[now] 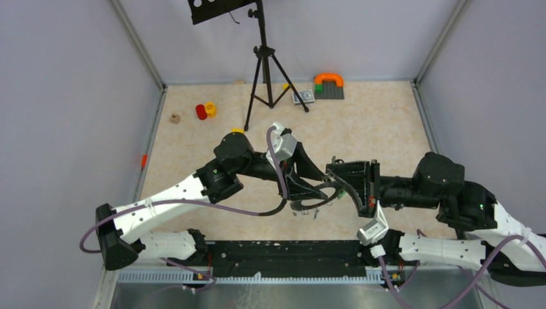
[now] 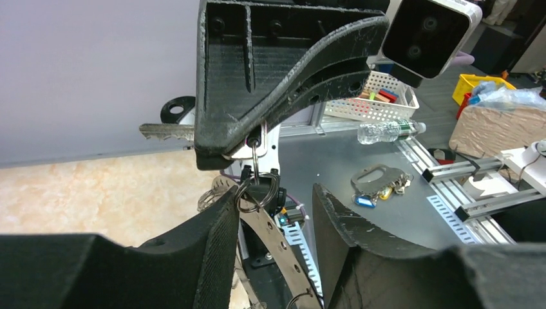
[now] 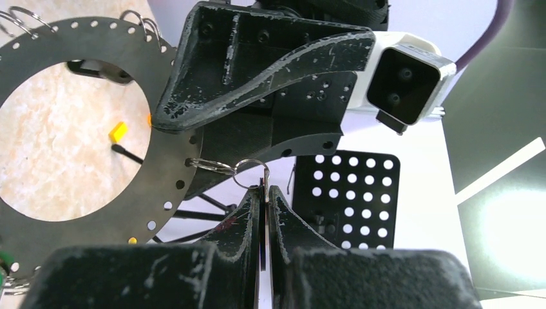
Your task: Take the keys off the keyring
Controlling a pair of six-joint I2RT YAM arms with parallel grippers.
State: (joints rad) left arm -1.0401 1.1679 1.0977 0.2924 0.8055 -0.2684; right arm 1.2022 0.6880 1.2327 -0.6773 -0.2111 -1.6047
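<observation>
One key sits pinched in the right pincer; left pincer half-open astride the keyring.

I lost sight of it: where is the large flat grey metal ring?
Right wrist view: the large flat grey metal ring fills the left side, joined by a wire loop to the key pinched in the right gripper.

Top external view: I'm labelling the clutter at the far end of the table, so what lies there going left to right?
Small tan block → red cylinder → yellow piece → black tripod → grey plate with an orange arch on it.
</observation>
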